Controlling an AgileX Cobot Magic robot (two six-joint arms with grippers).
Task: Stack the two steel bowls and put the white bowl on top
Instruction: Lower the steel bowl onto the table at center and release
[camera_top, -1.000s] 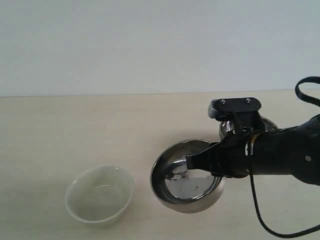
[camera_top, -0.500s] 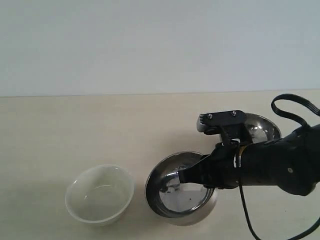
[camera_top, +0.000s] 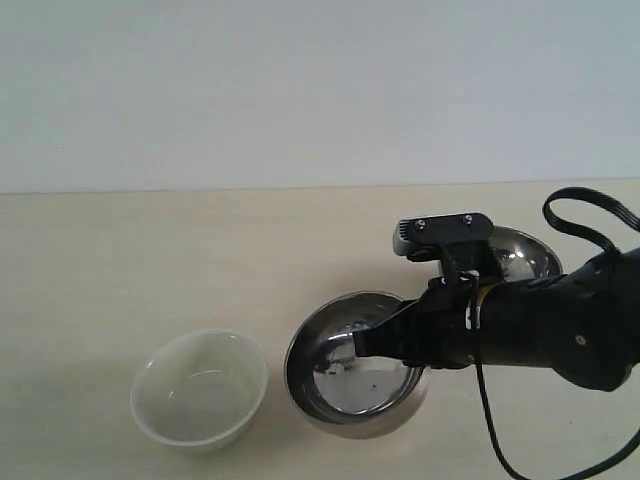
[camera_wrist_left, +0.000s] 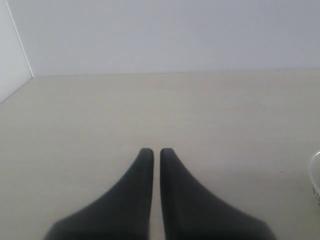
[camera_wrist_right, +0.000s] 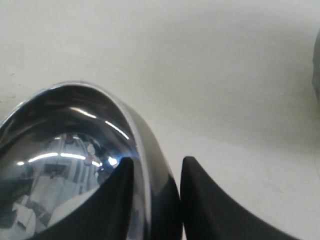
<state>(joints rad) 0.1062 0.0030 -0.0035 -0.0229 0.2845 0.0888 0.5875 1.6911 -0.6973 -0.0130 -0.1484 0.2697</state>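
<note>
Where your right claw (camera_wrist_right: 156, 160) reaches out over the worktop (camera_top: 120, 260), it is pinching the rim of the nearer steel bowl (camera_top: 345, 385). The wrist view shows one finger (camera_wrist_right: 117, 200) inside the bowl and the other outside, with the shiny wall clamped between them. That bowl hangs at the claw's tip, tipped so its mirror-like inside faces up and toward the exterior camera. You cannot tell whether its base touches the worktop. Just behind the claw, past the wrist camera mount, sits the second steel bowl (camera_top: 525, 255), half hidden by the arm and apart from the held one. Out ahead of the claw's tip, beyond the held bowl and not touching it, the white bowl (camera_top: 200, 388) stands upright on the worktop. Your left claw (camera_wrist_left: 151, 152) is seen only through its own camera. Its two dark fingers are pressed nearly together, with only a thin slit between them, and they grip nothing as they hang above the worktop.
</note>
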